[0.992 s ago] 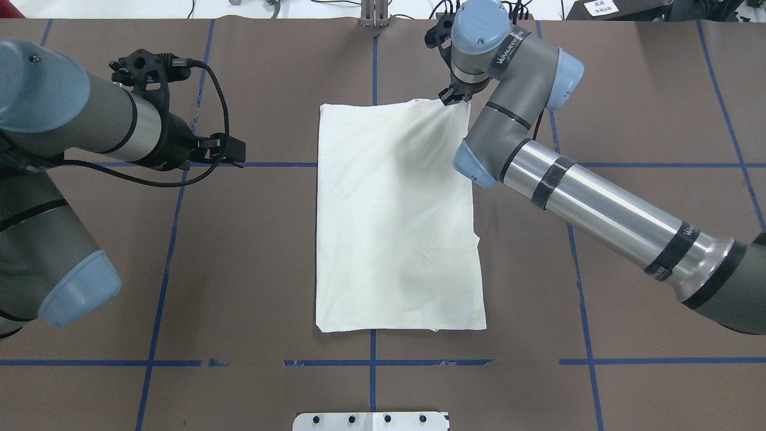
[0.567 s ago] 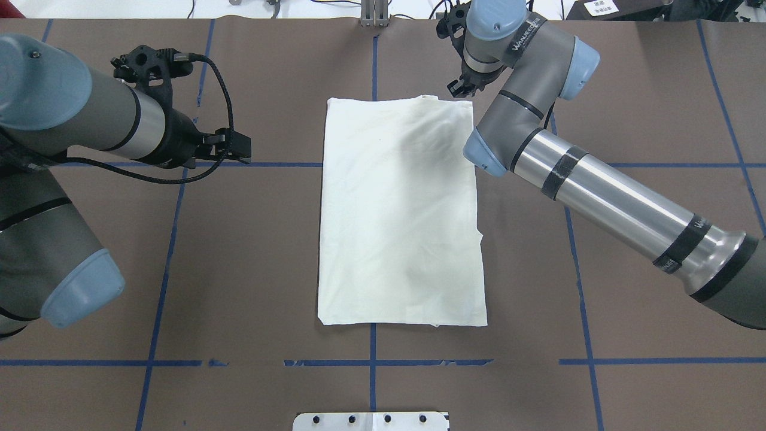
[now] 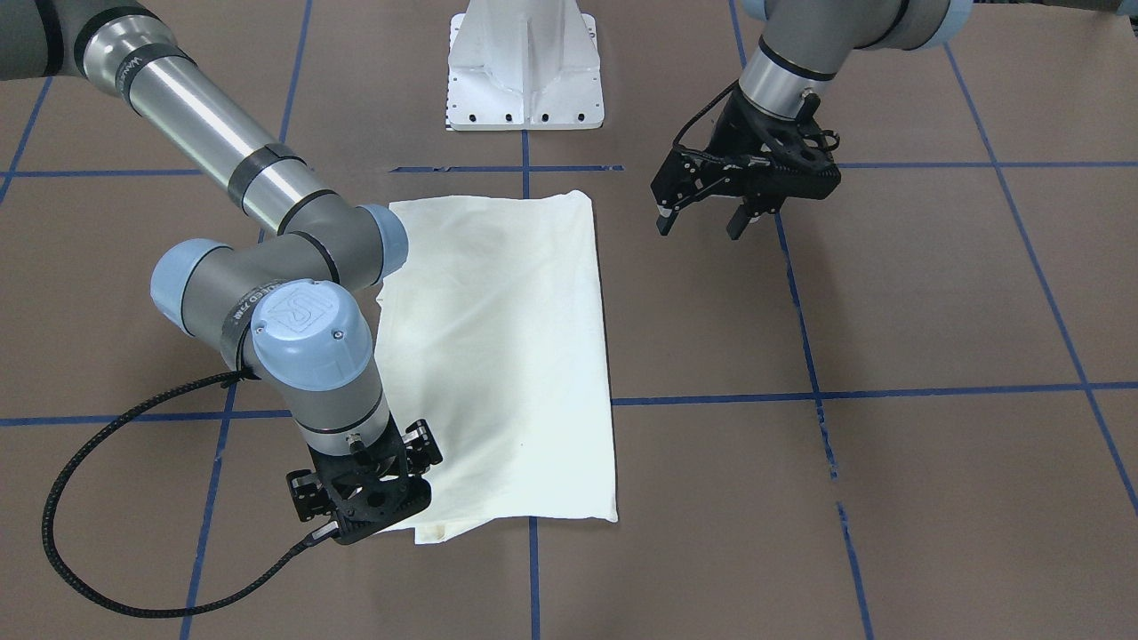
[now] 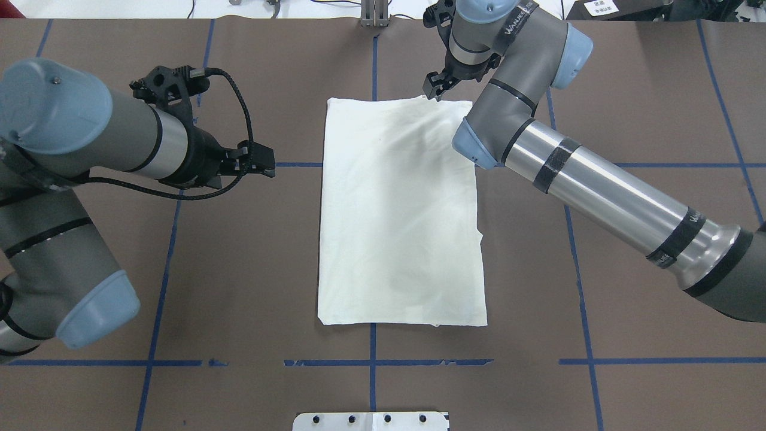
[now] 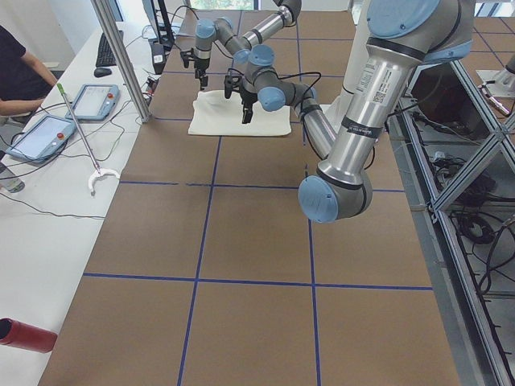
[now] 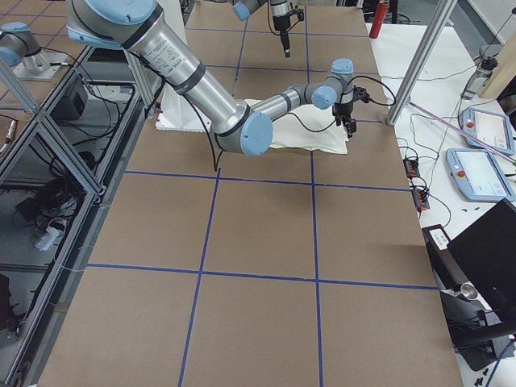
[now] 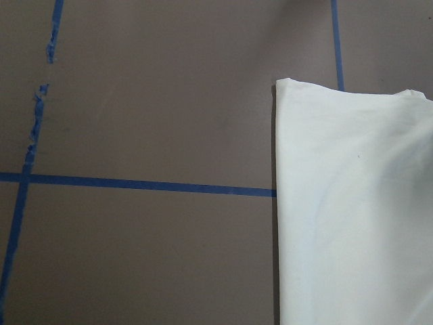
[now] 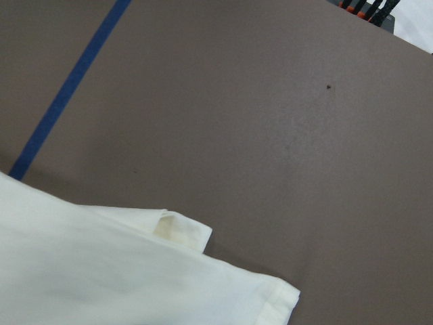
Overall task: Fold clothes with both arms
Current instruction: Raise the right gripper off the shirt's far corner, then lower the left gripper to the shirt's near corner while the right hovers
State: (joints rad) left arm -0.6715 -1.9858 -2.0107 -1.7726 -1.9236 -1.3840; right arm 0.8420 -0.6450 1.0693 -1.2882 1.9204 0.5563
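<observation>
The clothes (image 4: pixel 398 209) are one cream shirt folded into a tall rectangle, plain side up, flat on the brown table (image 4: pixel 628 90). It also shows in the front view (image 3: pixel 507 356). My right gripper (image 4: pixel 434 91) hovers at the shirt's far edge, near its far right corner. Its fingers look apart and hold nothing. In the front view its body (image 3: pixel 360 498) hides the fingertips. The right wrist view shows that corner (image 8: pixel 183 230) lying loose. My left gripper (image 3: pixel 700 229) hangs open and empty above bare table, left of the shirt (image 4: pixel 263 164). The left wrist view shows the shirt's left edge (image 7: pixel 338 203).
Blue tape lines (image 4: pixel 173 239) cross the table in a grid. The white pedestal base (image 3: pixel 524 71) stands at the robot's side. Beyond the far edge a side table holds tablets (image 5: pixel 92 100), and a seated person's arm (image 5: pixel 20 80) rests there. A metal post (image 5: pixel 121 56) rises nearby.
My right gripper let go of the shirt's far right corner and lifted off. The corner dropped flat. My left gripper moved right, closer to the shirt.
</observation>
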